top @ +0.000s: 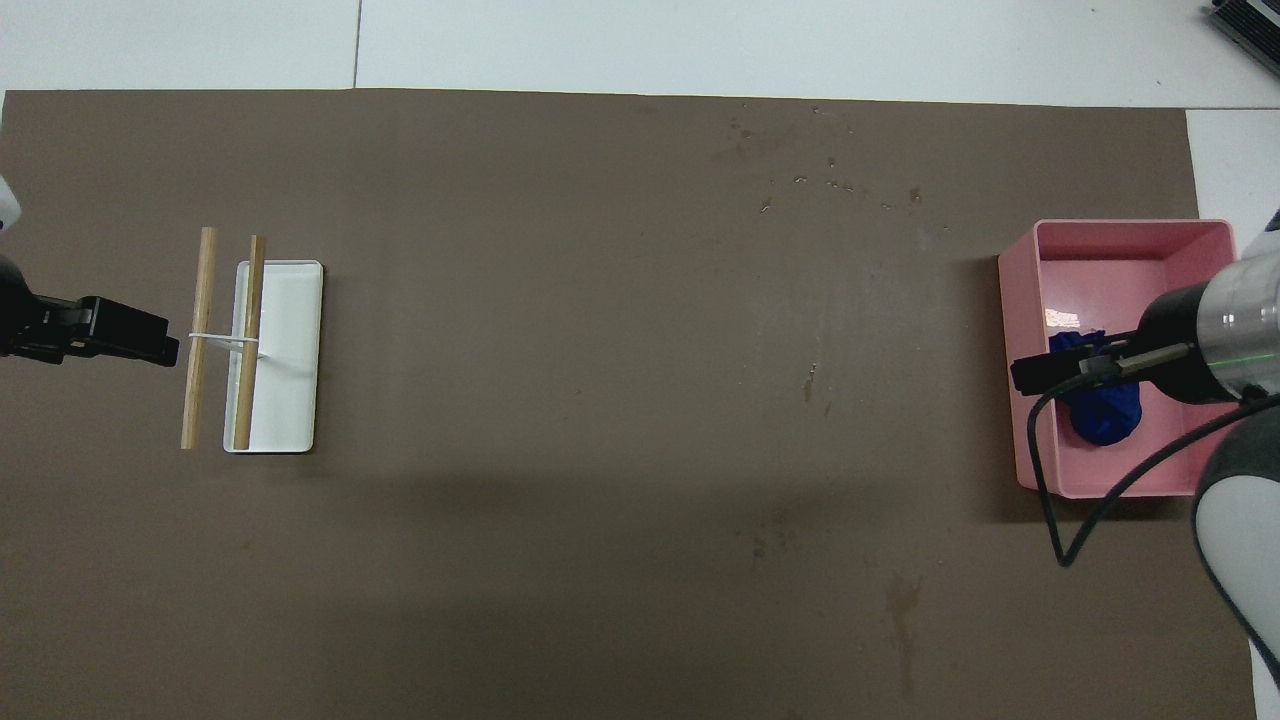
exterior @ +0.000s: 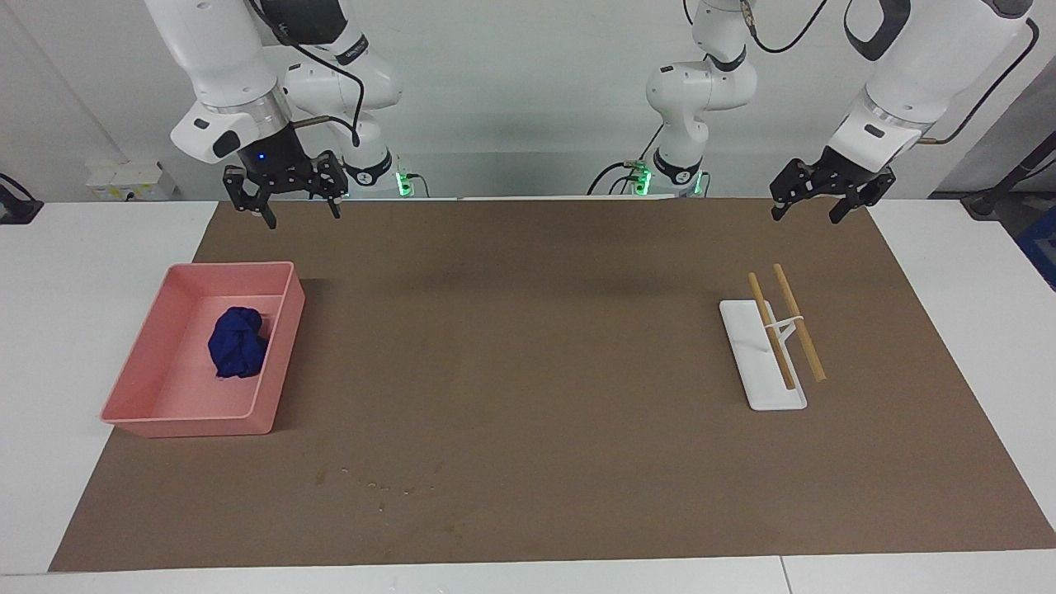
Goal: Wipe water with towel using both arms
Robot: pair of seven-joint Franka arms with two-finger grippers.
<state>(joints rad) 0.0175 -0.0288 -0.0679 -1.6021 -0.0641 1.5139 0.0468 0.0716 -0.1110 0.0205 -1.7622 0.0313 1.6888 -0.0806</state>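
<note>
Your right gripper [exterior: 286,198], jaws spread and empty, hangs high beside the pink tray [exterior: 280,346], blue towel [exterior: 237,341] off to the side below.

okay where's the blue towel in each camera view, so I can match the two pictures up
Facing view: the towel lies bunched in the pink tray, middle left of the picture.
Overhead view: the towel is at the middle right, in the same tray, partly covered by the raised right hand.
Shared landmark: the pink tray.
</note>
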